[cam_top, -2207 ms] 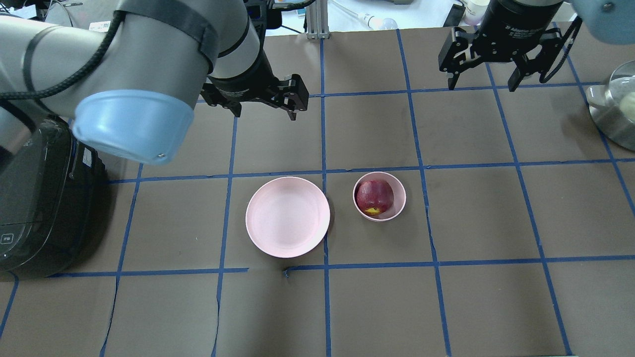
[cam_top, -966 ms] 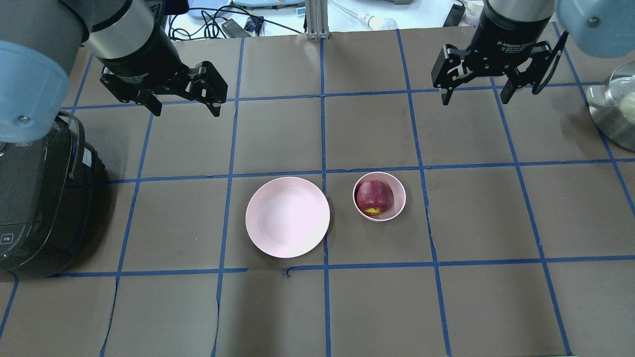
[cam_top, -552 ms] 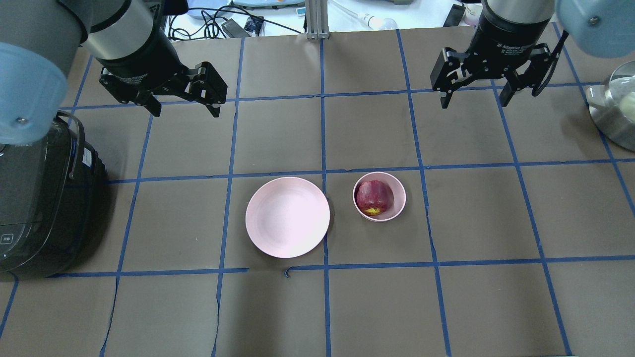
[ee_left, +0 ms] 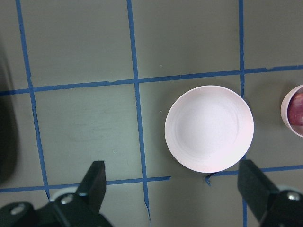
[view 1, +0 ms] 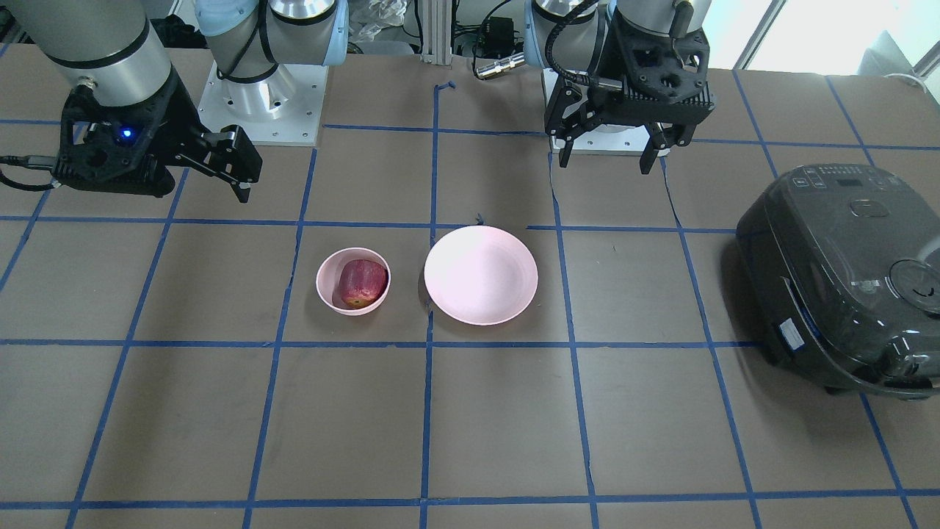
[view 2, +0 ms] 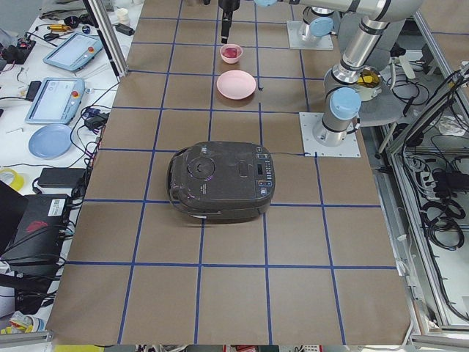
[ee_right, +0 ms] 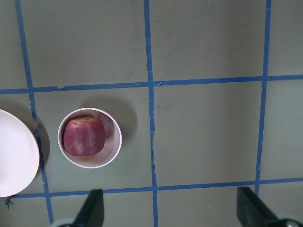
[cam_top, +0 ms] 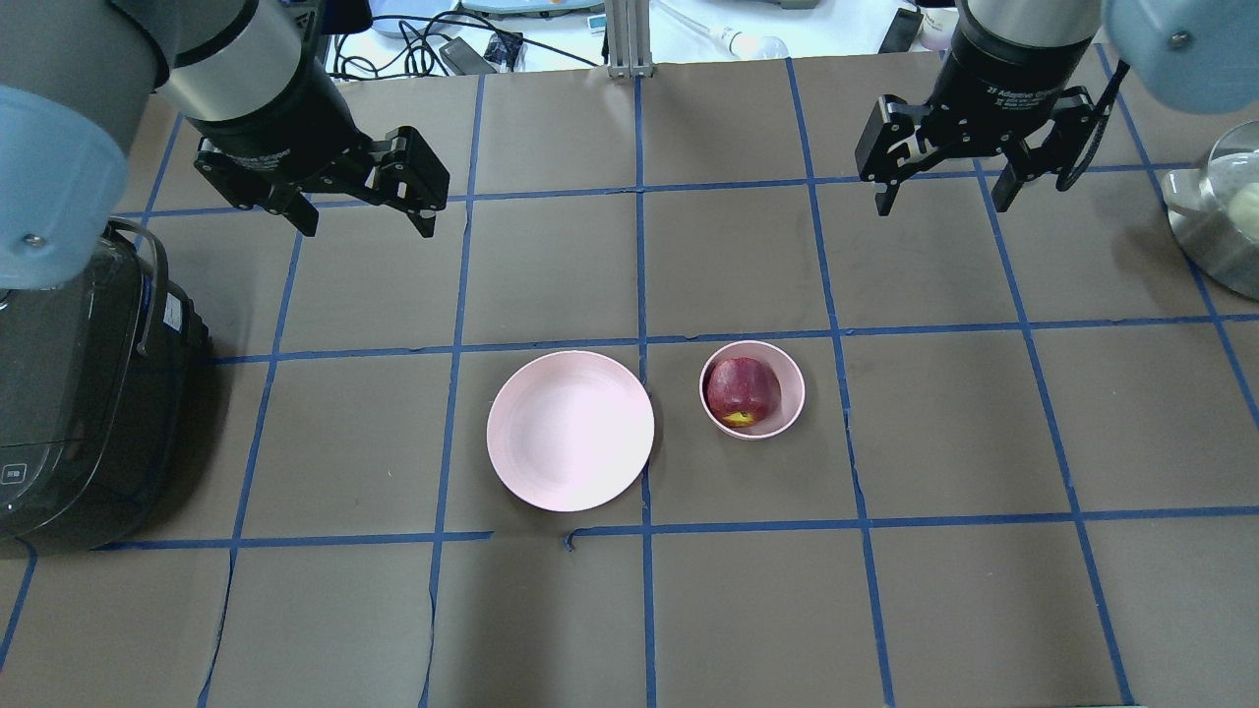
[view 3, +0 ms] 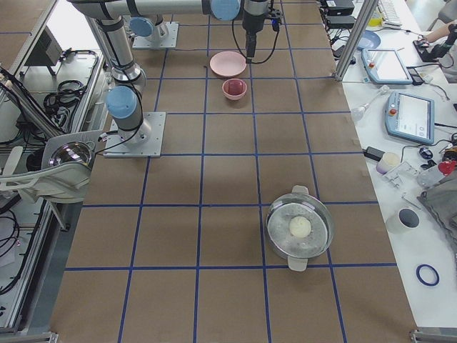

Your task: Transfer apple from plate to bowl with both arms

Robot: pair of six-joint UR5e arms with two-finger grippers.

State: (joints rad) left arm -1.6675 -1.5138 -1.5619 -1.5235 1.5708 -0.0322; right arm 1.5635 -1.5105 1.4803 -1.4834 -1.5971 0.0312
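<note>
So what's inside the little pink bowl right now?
The apple sits inside the bowl, and nothing else is visible in it. The bowl's bottom beneath the apple is hidden.

apple (cam_top: 743,388) in bowl (cam_top: 792,393) | bowl just right of plate (cam_top: 570,430) — not touching | cooker (cam_top: 69,413) far left

**ITEM COUNT AT THE STATION**

Robot arms: two, namely the left arm (cam_top: 236,59) and the right arm (cam_top: 1023,29).
Grippers: two, the left gripper (cam_top: 367,227) and the right gripper (cam_top: 942,205), each with two fingers.
Fruit: one apple (cam_top: 743,389).
Pink crockery: two pieces, one bowl (cam_top: 797,403) and one plate (cam_top: 570,431).
Appliances: one black cooker (view 1: 837,272).
Metalware: one steel pot (view 3: 273,232), with one white round item (view 3: 301,226) inside.
Side bench: two screen pendants (view 2: 72,51) and one blue dish (view 2: 50,139).
Work surface: one table (cam_top: 925,610), marked into squares with blue tape.
</note>
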